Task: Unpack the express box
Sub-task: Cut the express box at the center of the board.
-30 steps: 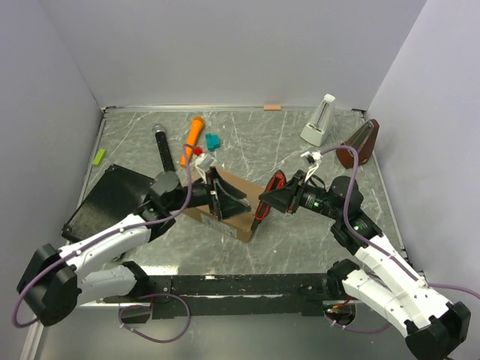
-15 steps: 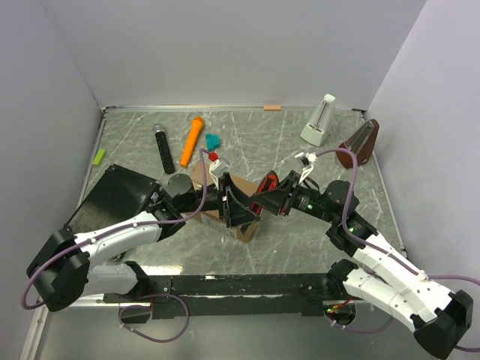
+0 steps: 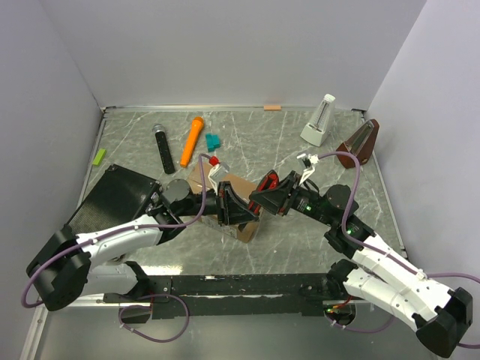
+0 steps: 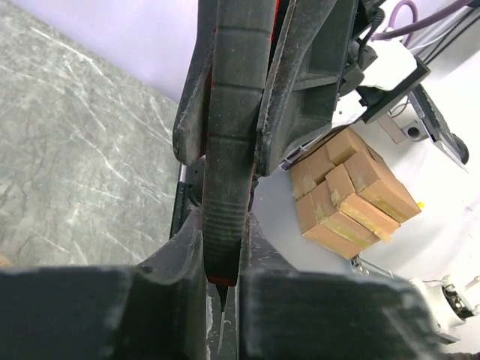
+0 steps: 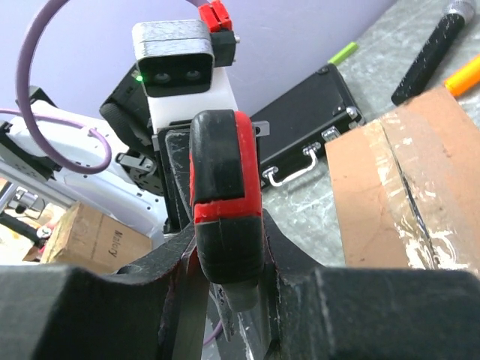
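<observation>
Over the express box (image 5: 382, 195), left gripper (image 4: 225, 251) and right gripper (image 5: 229, 262) each clamp tight on one black-and-red cutter (image 5: 223, 180); neither jaw gapes.

Bright even light; soft shadows; near fingers (image 4: 75, 315) blurred.

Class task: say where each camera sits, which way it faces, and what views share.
Top: above and behind the bases, looking down on the table; both arms show.
Left wrist: on the left arm, facing the right arm; left end effector grips the cutter.
Right wrist: on the right arm, facing the left arm and box; right end effector grips the cutter.
Wrist views share the cutter.
</observation>
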